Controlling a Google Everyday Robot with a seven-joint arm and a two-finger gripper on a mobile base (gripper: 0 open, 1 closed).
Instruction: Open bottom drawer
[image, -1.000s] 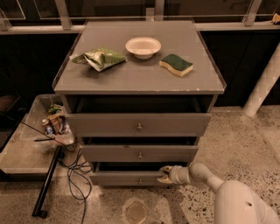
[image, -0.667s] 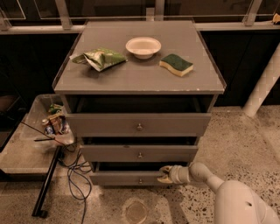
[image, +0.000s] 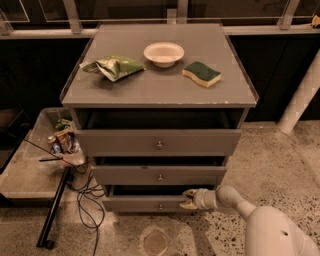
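The robot's gripper, at the end of a white arm reaching in from the lower right, rests against the upper edge of the bottom drawer, just right of its small round knob; it is partly open. The bottom drawer is the lowest of three grey fronts, sitting near the speckled floor below the middle drawer and top drawer, a dark gap above its front. On the cabinet top lie a crumpled green bag, a white bowl and a green-and-yellow sponge.
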